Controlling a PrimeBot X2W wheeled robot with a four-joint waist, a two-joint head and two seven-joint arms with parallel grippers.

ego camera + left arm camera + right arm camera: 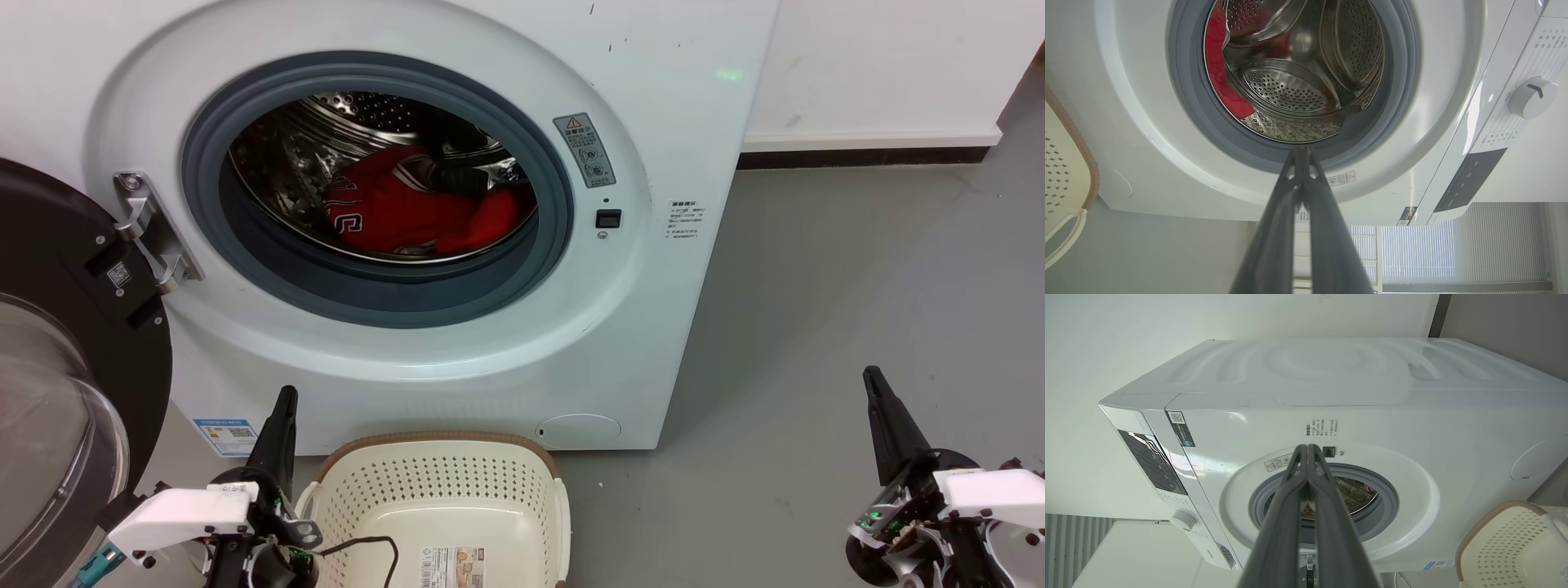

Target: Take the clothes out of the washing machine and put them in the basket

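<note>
Where the washing machine [637, 327] stands, grey floor [816, 327] meets wall [882, 65].

glossy perforated steel drum [359, 114]

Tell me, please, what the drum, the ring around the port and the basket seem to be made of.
The drum looks like polished steel: shiny, mirror-like, perforated. The ring is probably rubber: matte grey, no glare. The basket seems moulded cream plastic with punched holes; its brown rim merely looks woven.
</note>
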